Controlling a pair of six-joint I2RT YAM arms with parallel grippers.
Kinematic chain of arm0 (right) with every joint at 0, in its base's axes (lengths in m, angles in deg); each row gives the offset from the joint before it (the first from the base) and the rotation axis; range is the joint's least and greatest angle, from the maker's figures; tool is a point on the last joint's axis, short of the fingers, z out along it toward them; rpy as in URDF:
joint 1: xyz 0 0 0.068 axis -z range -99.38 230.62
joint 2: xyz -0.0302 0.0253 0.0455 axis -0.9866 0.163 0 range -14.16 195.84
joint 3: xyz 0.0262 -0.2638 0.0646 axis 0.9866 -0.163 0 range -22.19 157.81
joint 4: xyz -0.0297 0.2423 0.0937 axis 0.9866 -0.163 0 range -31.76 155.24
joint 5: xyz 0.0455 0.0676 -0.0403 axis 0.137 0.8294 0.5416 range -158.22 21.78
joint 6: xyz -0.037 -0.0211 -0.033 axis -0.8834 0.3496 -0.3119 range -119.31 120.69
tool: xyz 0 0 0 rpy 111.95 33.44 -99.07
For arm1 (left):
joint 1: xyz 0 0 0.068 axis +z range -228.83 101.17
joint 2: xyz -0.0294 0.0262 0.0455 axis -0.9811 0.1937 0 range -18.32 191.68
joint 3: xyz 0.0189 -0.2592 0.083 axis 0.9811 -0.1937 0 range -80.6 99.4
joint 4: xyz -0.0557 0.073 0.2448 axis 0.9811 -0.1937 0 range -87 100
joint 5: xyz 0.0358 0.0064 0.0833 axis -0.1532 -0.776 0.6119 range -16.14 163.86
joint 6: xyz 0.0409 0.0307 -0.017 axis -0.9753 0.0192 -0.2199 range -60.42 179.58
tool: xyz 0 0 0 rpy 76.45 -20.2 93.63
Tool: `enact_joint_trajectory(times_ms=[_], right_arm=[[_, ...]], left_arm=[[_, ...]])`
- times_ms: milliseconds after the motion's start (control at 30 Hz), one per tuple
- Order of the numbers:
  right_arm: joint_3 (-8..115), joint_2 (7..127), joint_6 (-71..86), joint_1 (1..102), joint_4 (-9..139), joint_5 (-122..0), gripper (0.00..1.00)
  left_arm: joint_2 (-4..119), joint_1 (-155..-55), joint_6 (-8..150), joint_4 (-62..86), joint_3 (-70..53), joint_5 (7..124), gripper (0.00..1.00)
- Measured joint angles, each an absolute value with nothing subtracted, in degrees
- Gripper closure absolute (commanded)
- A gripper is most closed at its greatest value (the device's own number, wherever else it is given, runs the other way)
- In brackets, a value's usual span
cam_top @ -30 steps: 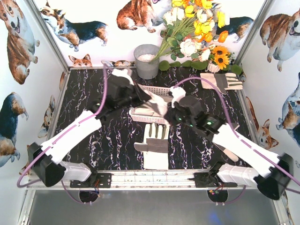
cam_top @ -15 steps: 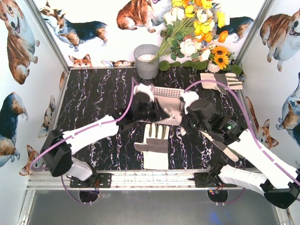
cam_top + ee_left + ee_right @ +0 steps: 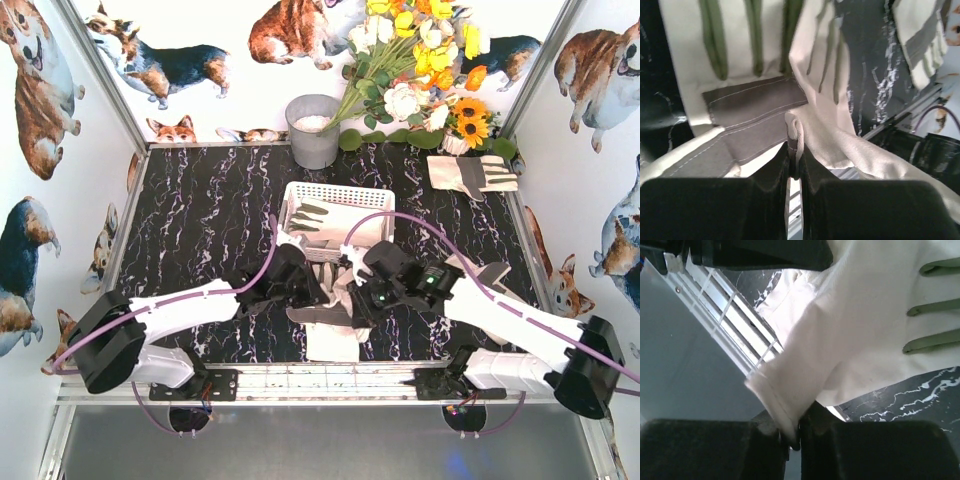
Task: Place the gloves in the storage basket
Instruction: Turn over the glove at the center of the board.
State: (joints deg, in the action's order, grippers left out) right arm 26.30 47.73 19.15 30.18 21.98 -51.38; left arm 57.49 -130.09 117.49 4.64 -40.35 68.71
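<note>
A glove lies on the table near the front edge, with another held up over it. My left gripper (image 3: 313, 293) is shut on a fold of glove fabric; in the left wrist view (image 3: 794, 167) the fabric is pinched between the jaws, above a glove with a grey patch (image 3: 755, 100). My right gripper (image 3: 357, 300) is shut on a glove's pale cuff (image 3: 785, 405), whose green-striped fingers (image 3: 932, 305) point right. The white storage basket (image 3: 340, 190) stands behind them with one glove (image 3: 312, 215) inside. Another glove (image 3: 472, 173) lies at the back right.
A grey metal bucket (image 3: 313, 130) stands behind the basket, with a bunch of flowers (image 3: 420, 70) to its right. The table's front rail (image 3: 330, 375) runs just in front of the gloves. Printed walls close in both sides.
Both arms have pulled back from the basket to the gloves at the front. A glove now lies in the basket. Both grippers have closed on glove fabric.
</note>
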Motion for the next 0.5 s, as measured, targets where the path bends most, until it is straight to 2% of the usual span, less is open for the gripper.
enact_joint_trajectory(times_ms=[67, 133, 267, 500], right_arm=[[25.2, 49.2, 20.6, 30.0, 23.5, -49.5, 0.58], [24.8, 49.7, 22.2, 30.0, 24.0, -48.7, 0.47], [24.9, 49.5, 25.9, 30.1, 24.6, -49.1, 0.42], [24.4, 45.1, 35.3, 35.2, 23.4, -52.9, 0.43]], left_arm=[[57.9, -130.1, 116.9, 5.2, -42.1, 68.6, 1.00], [59.3, -130.1, 116.2, 5.9, -43.5, 68.3, 1.00], [63.5, -130.1, 114.4, 5.5, -44.2, 67.5, 1.00], [63.8, -130.1, 112.4, 4.3, -44.2, 67.7, 1.00]])
